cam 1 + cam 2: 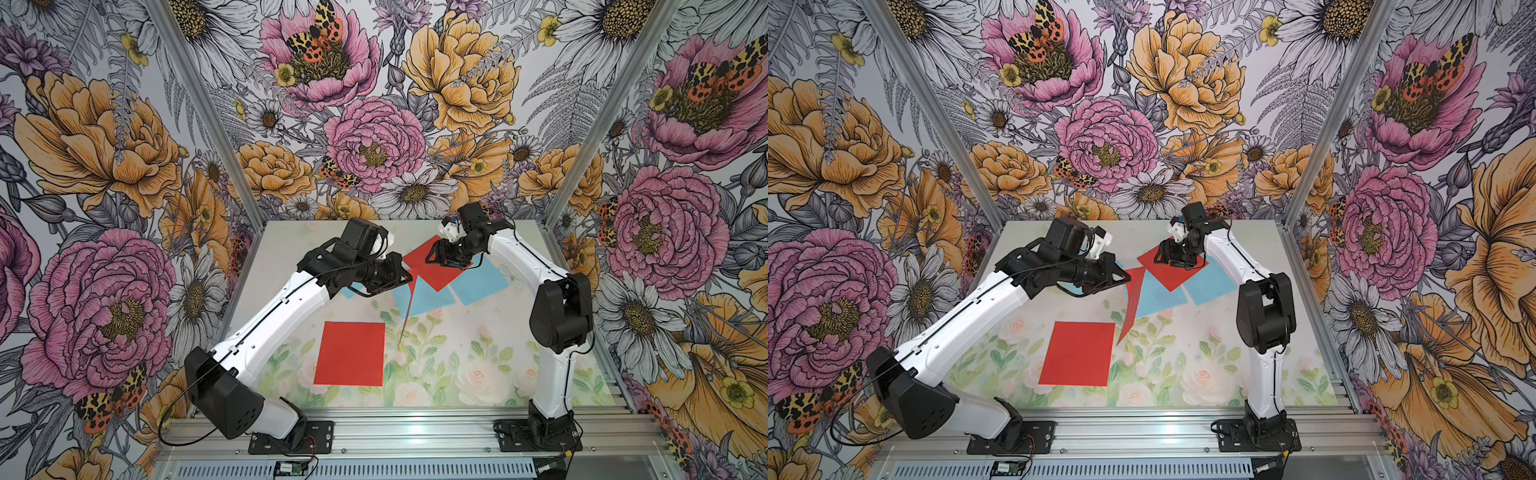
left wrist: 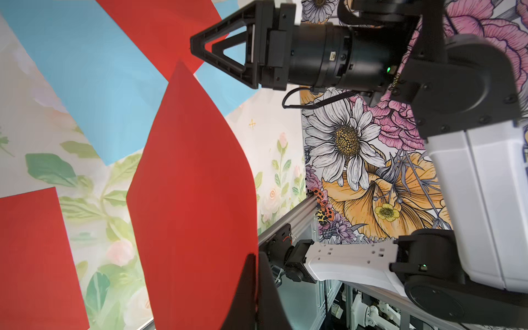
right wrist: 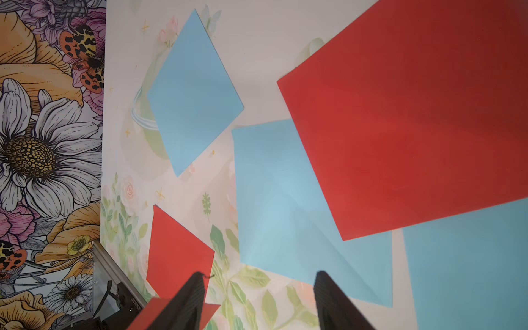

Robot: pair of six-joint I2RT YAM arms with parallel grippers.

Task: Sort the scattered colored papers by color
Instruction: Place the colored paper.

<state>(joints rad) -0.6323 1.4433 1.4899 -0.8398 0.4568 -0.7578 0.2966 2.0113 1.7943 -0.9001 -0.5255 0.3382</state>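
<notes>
Nearest, one red sheet (image 1: 350,353) lies flat, alone at the front of the table (image 1: 478,365). Left gripper (image 1: 409,277) pinches a second red (image 1: 1133,299), which hangs above the table between that sheet and the pile. Third red (image 1: 434,274) overlaps two blues (image 1: 424,301) farther back, under the right gripper (image 3: 258,283), whose jaws are apart and empty. Another blue (image 3: 194,94) lies apart. Sorting looks barely begun; no bins show.
</notes>
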